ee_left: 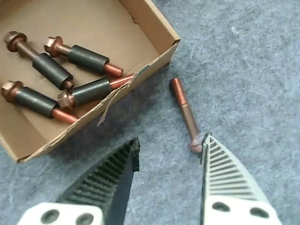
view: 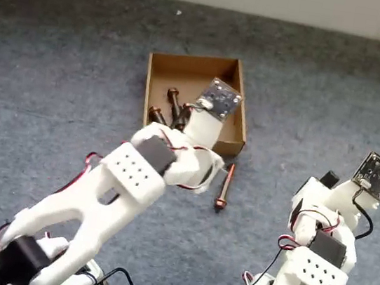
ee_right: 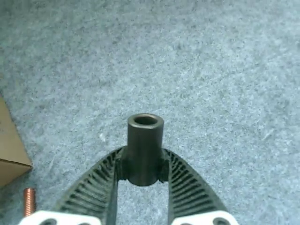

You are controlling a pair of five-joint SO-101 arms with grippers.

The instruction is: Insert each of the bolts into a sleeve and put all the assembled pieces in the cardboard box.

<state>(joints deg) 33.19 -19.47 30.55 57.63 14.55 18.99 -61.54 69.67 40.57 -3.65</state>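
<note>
Right fingers [ee_right: 101, 183] were clamped on the dark sleeve [ee_right: 145, 140] at the lower centre of the right wrist view. They held it upright by its lower half, open bore facing the camera. It looked like rigid, smooth metal, so I'd guess it could swivel or slip if squeezed off-centre. A hold low on the body seemed sensible, since it kept the mouth free.

Left fingers [ee_left: 220, 168] were spread wide over the desk [ee_left: 262, 56], holding nothing. The pale one's tip sat right by the head of the loose bolt [ee_left: 184, 110], centre right of the left wrist view. The bolt lay flat, thin, stiff and coppery. It'd probably roll easily, so I'd pinch across the shank near the head and leave the threaded end free.

Farther off, upper left, the cardboard box [ee_left: 154, 28] held four assembled pieces [ee_left: 47, 68]. Its near wall looked torn and flimsy.
</note>
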